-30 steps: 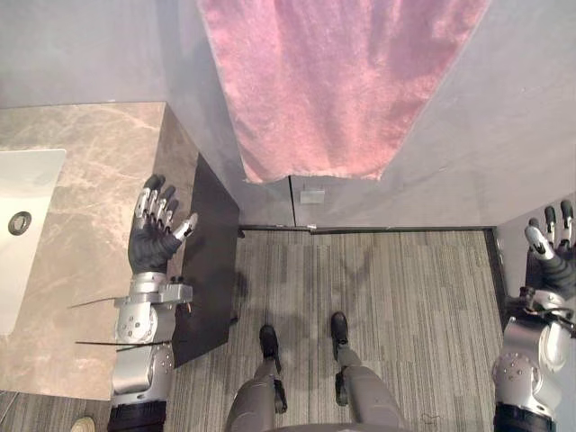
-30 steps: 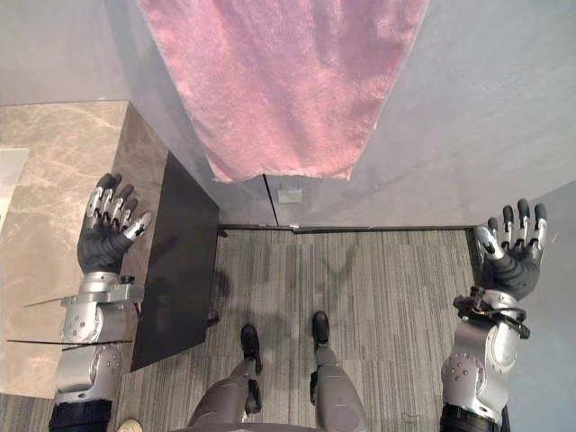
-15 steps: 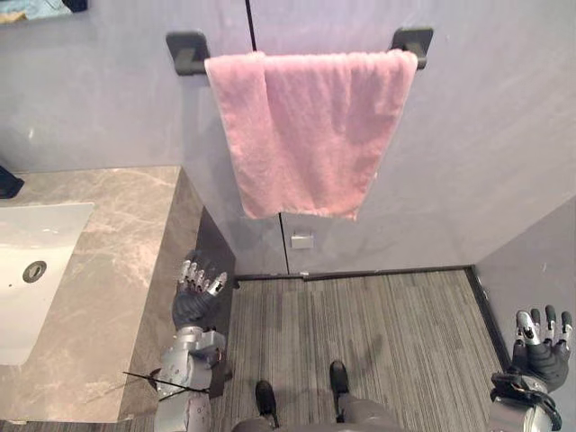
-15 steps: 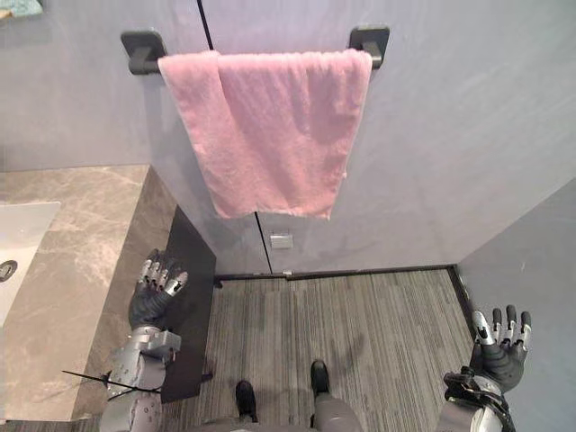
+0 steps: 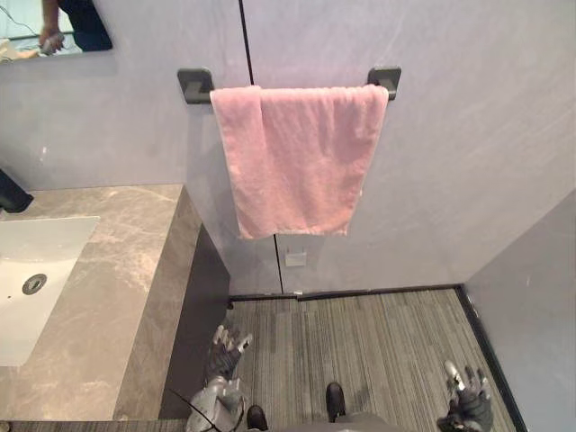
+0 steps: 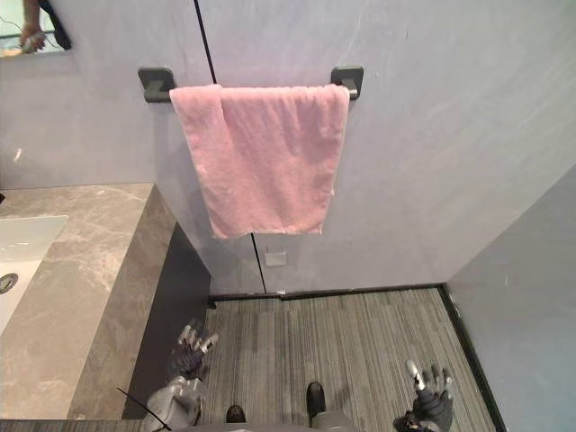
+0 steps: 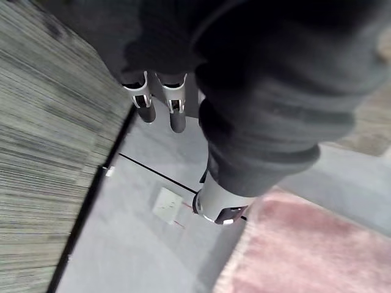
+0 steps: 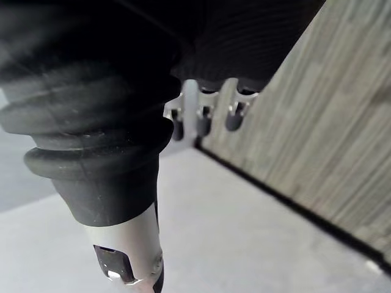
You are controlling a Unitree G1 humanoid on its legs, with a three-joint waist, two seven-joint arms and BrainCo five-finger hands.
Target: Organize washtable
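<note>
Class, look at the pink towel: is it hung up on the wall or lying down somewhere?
Hung up. The towel drapes between two dark wall brackets, its lower edge loose.

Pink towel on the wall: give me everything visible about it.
The pink towel looks like soft terry. It hangs flat between two dark brackets on the grey wall, spanning nearly the full width between them. A fold edge runs down near its left side. The lower edge hangs free, to the right of the marble counter. Nothing else touches it.
</note>
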